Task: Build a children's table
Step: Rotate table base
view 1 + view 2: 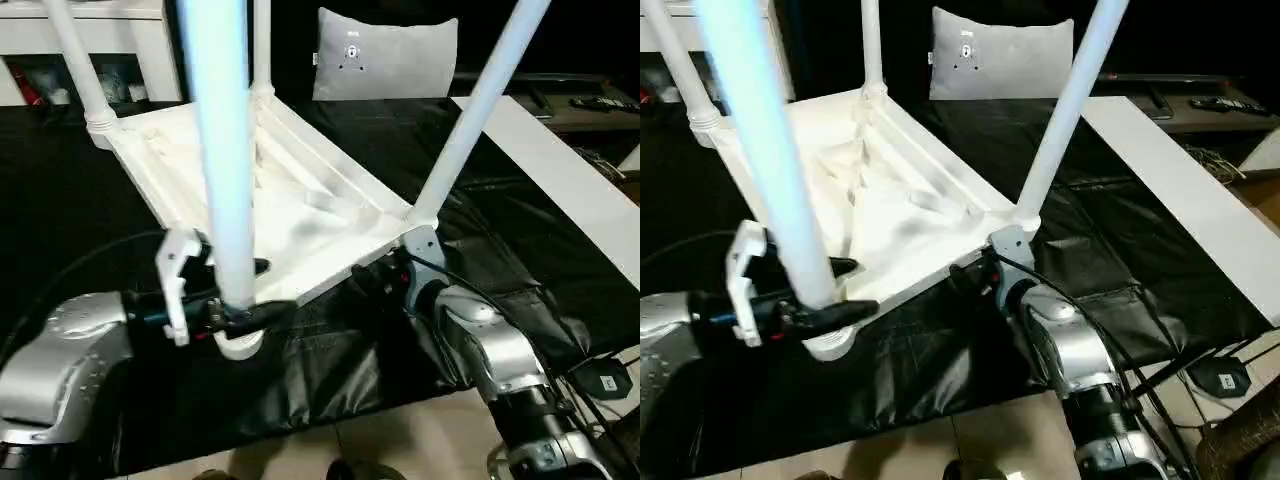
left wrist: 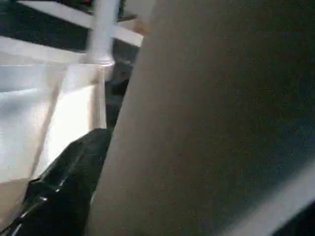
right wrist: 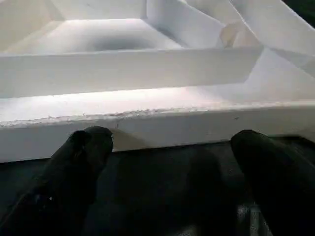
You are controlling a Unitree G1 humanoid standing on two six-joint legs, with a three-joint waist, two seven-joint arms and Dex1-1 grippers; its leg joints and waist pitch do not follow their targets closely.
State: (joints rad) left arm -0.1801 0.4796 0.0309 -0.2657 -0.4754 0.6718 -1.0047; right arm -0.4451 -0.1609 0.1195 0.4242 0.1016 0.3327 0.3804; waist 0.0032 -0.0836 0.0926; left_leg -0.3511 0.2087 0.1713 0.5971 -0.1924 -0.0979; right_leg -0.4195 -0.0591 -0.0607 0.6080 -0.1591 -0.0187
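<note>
On a black, glossy sheet [image 1: 330,350] over pale floor tiles, the white ribbed plastic square top [image 1: 290,200] lies upside down, three tapered white tube legs standing in its corner sockets. A white-grey cushion [image 1: 385,55] sits behind. The left tool [image 1: 235,290] clamps the fourth tapered white leg [image 1: 225,150] upright over the near corner socket. The right wrist view shows the right tool [image 3: 167,162] with fingers spread just before the top's rough rim.

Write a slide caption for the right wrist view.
Open right gripper facing the white rim of the upturned table top.
</note>
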